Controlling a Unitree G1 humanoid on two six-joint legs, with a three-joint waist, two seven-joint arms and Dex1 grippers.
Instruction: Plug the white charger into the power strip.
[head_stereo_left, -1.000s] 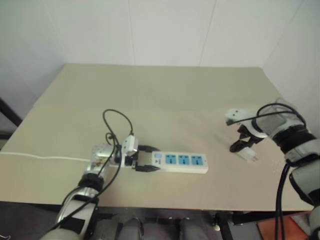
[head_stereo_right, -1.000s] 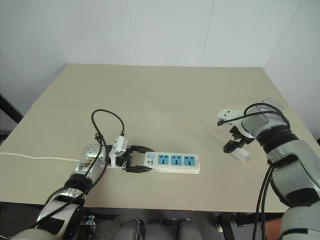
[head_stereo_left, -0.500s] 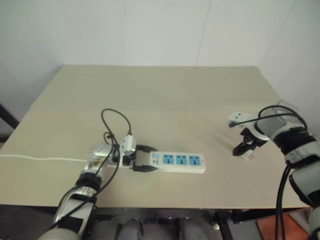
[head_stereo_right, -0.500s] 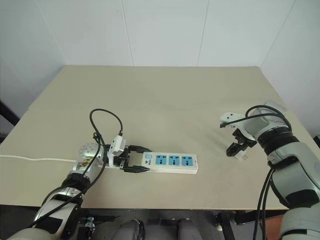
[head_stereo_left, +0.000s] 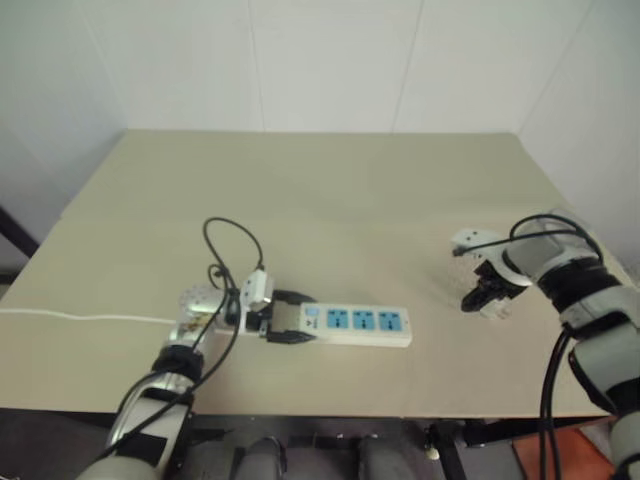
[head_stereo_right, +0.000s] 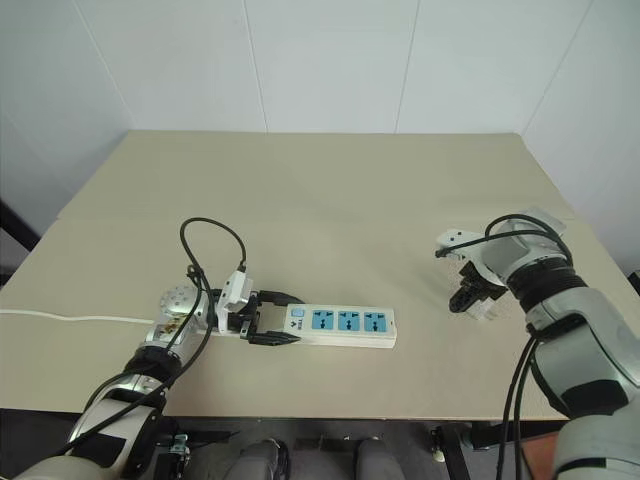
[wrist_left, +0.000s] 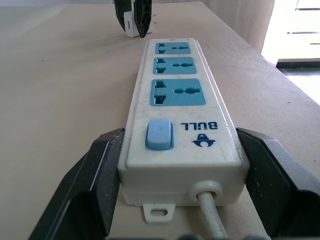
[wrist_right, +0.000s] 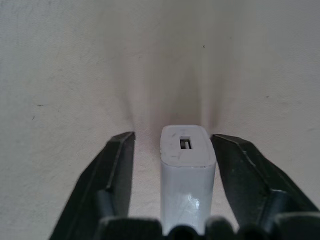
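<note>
The power strip (head_stereo_left: 355, 325) lies near the front edge of the table (head_stereo_left: 330, 200), at about 6 o'clock on the tabletop, its 3 blue sockets facing up and all 3 empty. Its switch end is clamped between the fingers of the left gripper (head_stereo_left: 285, 320), which are pressed against both long sides in the left wrist view, so the strip is already steadied. The thin white cord (head_stereo_left: 80, 317) is led off toward 9 o'clock.

Well apart, at about 3 o'clock, the white charger (wrist_right: 187, 165) lies on the bare table. It is straddled by the right gripper (wrist_right: 172, 150), pointed steeply down, with a finger (wrist_right: 117, 165) on each side; a gap is still seen on the left side in the right wrist view, so the charger is not yet gripped.

By this judgement, only the bracing is done. Closing on the charger, lifting it, carrying it toward 9 o'clock and pressing the prongs into a socket are all left.

Compared with 1 second ago, the right gripper's fingers are seen much narrower around the charger, and the gripper is set lower over it. The left gripper and the strip are unchanged.
</note>
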